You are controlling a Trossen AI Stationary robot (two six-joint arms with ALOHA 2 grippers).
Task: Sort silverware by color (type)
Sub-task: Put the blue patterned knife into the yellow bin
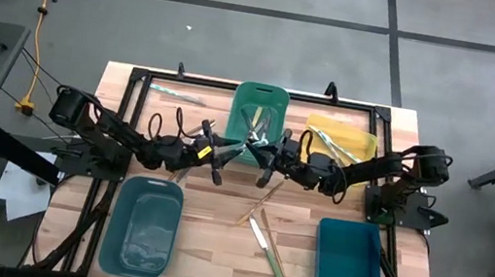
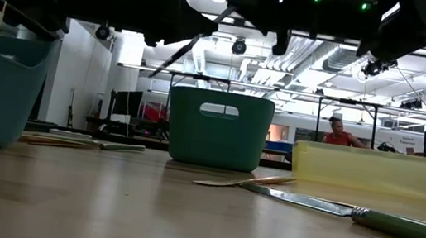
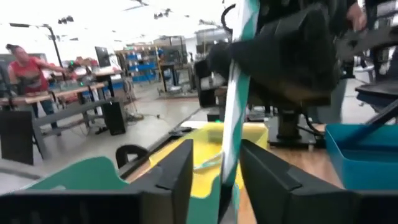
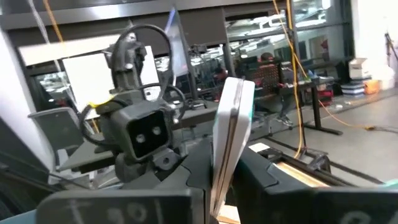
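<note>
Two tools are meeting at frame centre, above the worktop (image 1: pixel 203 240): right tool (image 1: pixel 265 173) is clamping a teal-handled utensil (image 4: pixel 227 134), left tool (image 1: pixel 216 163) is parting its fingers around it. Risk: utensil is slipping mid-handover, missing the yellow bin to the right.
</note>
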